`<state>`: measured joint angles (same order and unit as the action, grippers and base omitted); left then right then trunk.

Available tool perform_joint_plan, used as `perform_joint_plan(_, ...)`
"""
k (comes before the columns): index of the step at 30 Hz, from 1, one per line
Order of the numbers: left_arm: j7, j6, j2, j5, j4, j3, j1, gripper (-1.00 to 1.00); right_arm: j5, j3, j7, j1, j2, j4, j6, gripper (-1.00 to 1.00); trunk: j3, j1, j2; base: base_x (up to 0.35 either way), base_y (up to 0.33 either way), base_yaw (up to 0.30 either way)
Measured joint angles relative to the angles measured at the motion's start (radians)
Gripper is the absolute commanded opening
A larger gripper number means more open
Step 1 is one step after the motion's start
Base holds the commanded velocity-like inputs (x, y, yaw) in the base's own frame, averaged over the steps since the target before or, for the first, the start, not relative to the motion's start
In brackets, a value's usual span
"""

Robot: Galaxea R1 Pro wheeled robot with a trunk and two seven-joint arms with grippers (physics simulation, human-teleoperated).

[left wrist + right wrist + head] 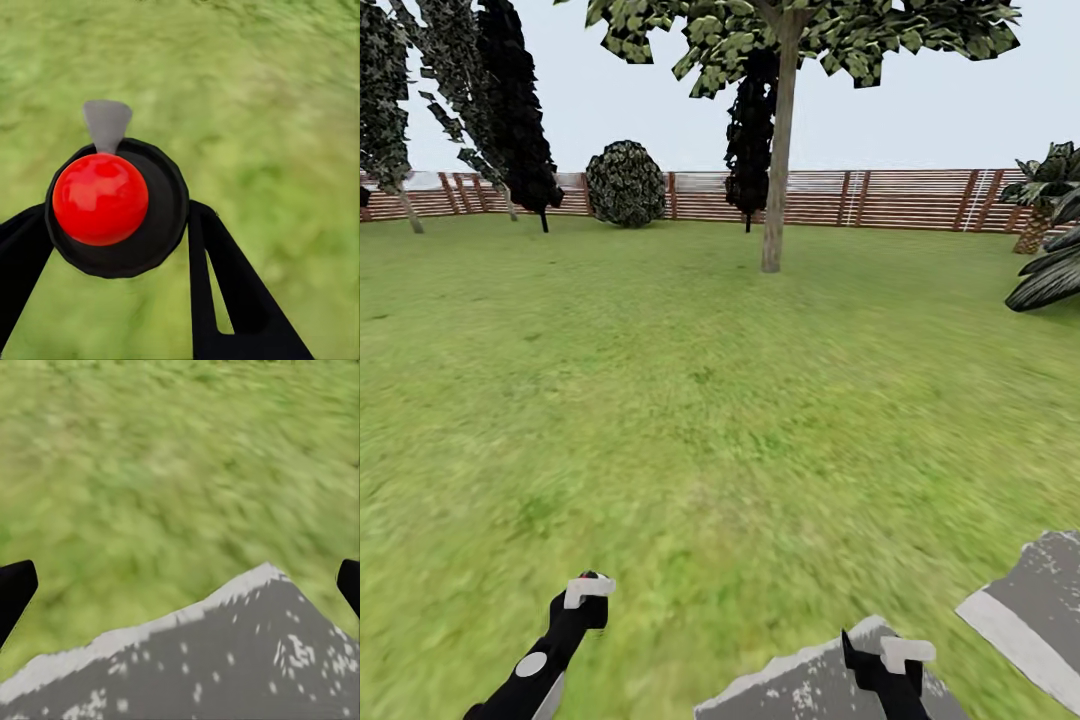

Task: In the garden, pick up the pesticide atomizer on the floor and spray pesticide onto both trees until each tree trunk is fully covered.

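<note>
Red-capped and near-black, the pesticide atomizer (112,202) is sitting clamped inside the left pincer (588,592); the right pincer (180,585) is hanging wide, holding nothing. Far ahead, the tree trunk (778,160) is waiting; spraying from here would likely fall short.

The pesticide atomizer (116,206) is sitting between the two black fingers (232,292) of the left gripper (112,247), seen from above as a round black body with a glossy red dome on top and a small grey nozzle sticking out from its rim; grass is lying below it. In the head view the left gripper (588,592) is hanging low over the lawn. One tree (785,60) is standing well ahead on the grass, its pale grey-beige tree trunk (778,150) rising slightly tilted into a dark green jagged crown, with the brown slat fence behind it. Speckled grey floor (810,680) is showing at the near edge, with pale borders.
</note>
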<state>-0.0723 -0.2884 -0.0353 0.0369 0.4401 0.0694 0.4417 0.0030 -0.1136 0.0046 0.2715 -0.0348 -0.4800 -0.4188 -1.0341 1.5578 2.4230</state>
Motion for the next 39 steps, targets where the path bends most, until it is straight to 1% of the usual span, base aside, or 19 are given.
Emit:
perform_joint_plan(26,0.000,-0.001,0.000,0.000,0.000,0.001,-0.003,-1.00,0.000,-0.001,0.000,0.000,0.000,0.001,0.000,1.00,0.000,0.000,0.000,0.340,0.000,-0.005)
perform_joint_plan(39,0.000,-0.001,0.000,0.000,0.000,0.001,-0.003,-1.00,0.000,0.000,0.002,0.000,0.000,0.000,0.000,1.00,0.000,0.000,0.000,0.340,0.000,-0.222)
